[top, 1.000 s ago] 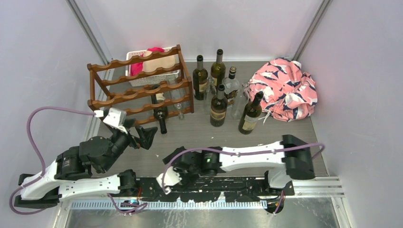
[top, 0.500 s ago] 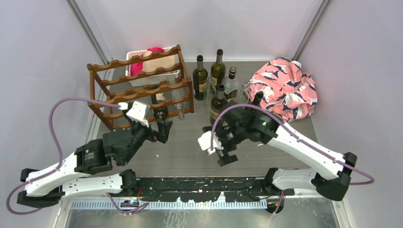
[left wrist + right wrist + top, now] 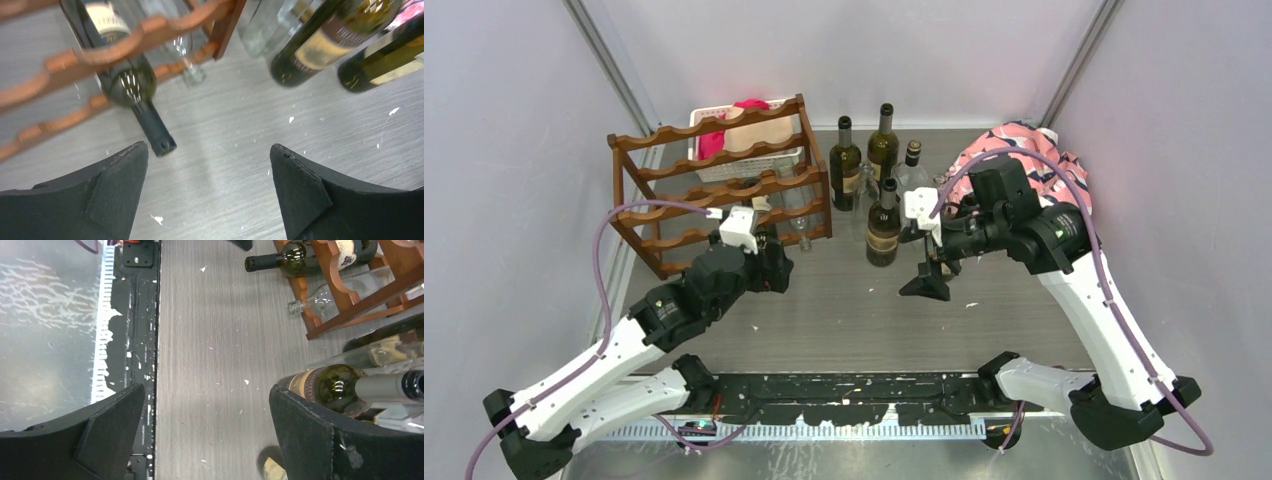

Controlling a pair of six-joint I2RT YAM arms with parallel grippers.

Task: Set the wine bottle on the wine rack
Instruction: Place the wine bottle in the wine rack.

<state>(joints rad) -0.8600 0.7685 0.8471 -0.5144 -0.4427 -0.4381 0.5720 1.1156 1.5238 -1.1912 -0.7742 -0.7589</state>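
The dark reddish-brown wine rack (image 3: 686, 197) stands at the back left, with a dark bottle (image 3: 127, 82) and a clear bottle (image 3: 191, 74) lying in its lower tiers. Several wine bottles stand right of it, the nearest being a dark one with a tan label (image 3: 884, 226). My left gripper (image 3: 773, 264) hovers open over the floor just before the lying bottle's mouth (image 3: 161, 144), holding nothing. In front of the standing bottles my right gripper (image 3: 927, 266) is open and empty. One of its fingers (image 3: 310, 435) is beside a green bottle (image 3: 327, 385).
A white slotted basket (image 3: 724, 135) with pink cloth sits behind the rack. A bundle of pink patterned cloth (image 3: 1064, 195) lies at the back right, partly behind my right arm. Grey walls close in both sides. The black base rail (image 3: 854, 390) runs along the near edge.
My right arm has swung up from the base rail to the standing bottles, hiding the front right one. My left arm has reached forward to the rack's front.
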